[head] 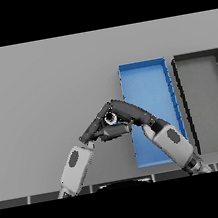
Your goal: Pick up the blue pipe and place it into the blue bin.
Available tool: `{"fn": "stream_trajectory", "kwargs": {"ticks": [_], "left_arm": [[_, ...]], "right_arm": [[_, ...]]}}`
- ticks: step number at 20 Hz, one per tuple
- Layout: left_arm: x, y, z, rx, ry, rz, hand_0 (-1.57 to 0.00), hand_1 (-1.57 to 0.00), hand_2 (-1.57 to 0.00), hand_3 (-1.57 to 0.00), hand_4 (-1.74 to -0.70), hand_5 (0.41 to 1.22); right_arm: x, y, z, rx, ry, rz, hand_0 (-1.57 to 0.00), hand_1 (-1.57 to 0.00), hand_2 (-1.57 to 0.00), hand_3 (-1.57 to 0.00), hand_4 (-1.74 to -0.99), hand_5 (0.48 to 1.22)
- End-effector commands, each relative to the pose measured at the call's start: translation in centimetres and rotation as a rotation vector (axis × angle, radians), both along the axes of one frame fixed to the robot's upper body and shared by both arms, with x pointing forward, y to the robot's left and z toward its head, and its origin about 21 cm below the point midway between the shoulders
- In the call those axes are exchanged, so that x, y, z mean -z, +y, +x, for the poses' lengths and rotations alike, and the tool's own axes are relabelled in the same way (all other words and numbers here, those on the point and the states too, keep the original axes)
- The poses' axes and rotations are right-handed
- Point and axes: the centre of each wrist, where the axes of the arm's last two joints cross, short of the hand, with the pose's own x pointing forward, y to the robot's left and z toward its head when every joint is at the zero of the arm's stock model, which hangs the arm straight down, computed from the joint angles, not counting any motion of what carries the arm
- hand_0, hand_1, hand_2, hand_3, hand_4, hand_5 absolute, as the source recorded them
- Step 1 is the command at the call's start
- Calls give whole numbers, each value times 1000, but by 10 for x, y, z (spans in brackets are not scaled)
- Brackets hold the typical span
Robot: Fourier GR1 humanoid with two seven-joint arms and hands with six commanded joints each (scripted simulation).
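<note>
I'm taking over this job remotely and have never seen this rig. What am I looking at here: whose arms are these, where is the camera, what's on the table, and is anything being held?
The camera sits in the robot's head, looking down at a grey table. The two white and grey arms are the robot's own. Its left hand and right hand meet at the middle, just left of the blue bin. Between their fingertips sits a small blue pipe, mostly hidden; the right hand's fingers seem curled round it, while the left hand's grip is unclear. A dark grey bin stands right of the blue one. The pipe is not yet in the blue bin.

Blue pipe mostly hidden between both hands' fingers.
</note>
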Motion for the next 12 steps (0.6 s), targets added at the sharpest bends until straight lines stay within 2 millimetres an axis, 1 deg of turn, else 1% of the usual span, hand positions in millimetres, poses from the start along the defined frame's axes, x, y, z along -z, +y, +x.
{"fn": "stream_trajectory", "kwargs": {"ticks": [1,3,4,5,7,8,9,10,11,12], "left_arm": [[-1,-2,1,1,-15,-8,-1571,-1571,-1571,-1437,-1722,1221],[-5,0,4,-1,-29,-9,-1571,-1571,-1571,-1433,-1728,1221],[-5,1,3,1,-32,-5,-1571,-1571,-1571,-1428,-1730,1221],[-9,2,4,-4,-36,4,-1571,-1571,-1571,-1426,-1731,1221],[-7,3,2,-17,-46,14,-1571,-1571,-1571,-1424,-1730,1221],[-6,5,3,-37,-78,25,-1571,-1571,-1571,-1454,-1724,1221],[-6,7,3,-51,-90,45,-1462,-1342,-1293,-1166,-1599,1221],[-8,9,4,-29,-90,62,-1169,-1073,-1034,-933,-1475,1221],[-8,10,2,0,-89,75,-935,-858,-827,-746,-1372,1221],[-11,9,5,21,-88,103,-748,-687,-662,-596,-1282,1221]], "right_arm": [[0,3,-3,-8,-15,9,-1478,-1478,-1482,-1400,-1692,1071],[0,6,-4,-10,-36,26,-1511,-1511,-1514,-1462,-1710,1125],[-1,6,-4,-4,-21,28,-1523,-1523,-1526,-1484,-1716,1144],[0,4,-5,2,-29,57,-1533,-1533,-1535,-1501,-1721,1160],[2,2,-5,24,-30,65,-1547,-1547,-1548,-1526,-1728,1182],[4,4,-6,30,-37,71,-1551,-1551,-1552,-1535,-1731,1190],[2,7,-5,40,-44,63,-1555,-1555,-1556,-1542,-1733,1196],[3,6,-6,35,-50,72,-1558,-1558,-1559,-1548,-1734,1201],[3,6,-8,34,-47,67,-1561,-1561,-1561,-1553,-1736,1205],[0,8,-8,41,-35,61,-1563,-1563,-1563,-1556,-1737,1208]]}}
